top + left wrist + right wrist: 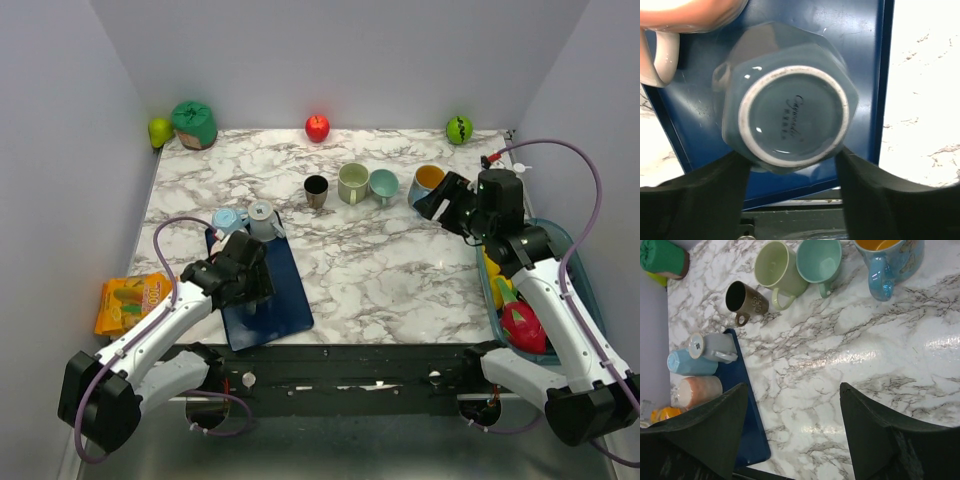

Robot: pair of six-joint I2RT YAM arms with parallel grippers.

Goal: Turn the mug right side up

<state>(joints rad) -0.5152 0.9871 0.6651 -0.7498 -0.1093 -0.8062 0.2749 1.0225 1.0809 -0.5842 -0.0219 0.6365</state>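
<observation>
While the left claw [791,155] is straddling the blue-grey mug [792,117] on the blue tray [862,60], the right claw [792,390] is hovering wide open.

The blue-grey mug is sitting on the blue tray with its ringed base facing the left wrist camera. The left claw's jaws are spread and flanking it on both sides, though whether the fingers [715,192] are touching it I cannot tell. A peach mug [685,12] is lying just beside it on the tray, and a grey mug [715,346] is resting at the tray's far end. The right claw is hanging, jaws apart, over the bare marble counter [380,260] well right of the tray. Beyond the tray, a brown cup [316,190], a pale green mug [352,183], a teal mug [384,185] and a blue mug [428,182] are standing in a row.
</observation>
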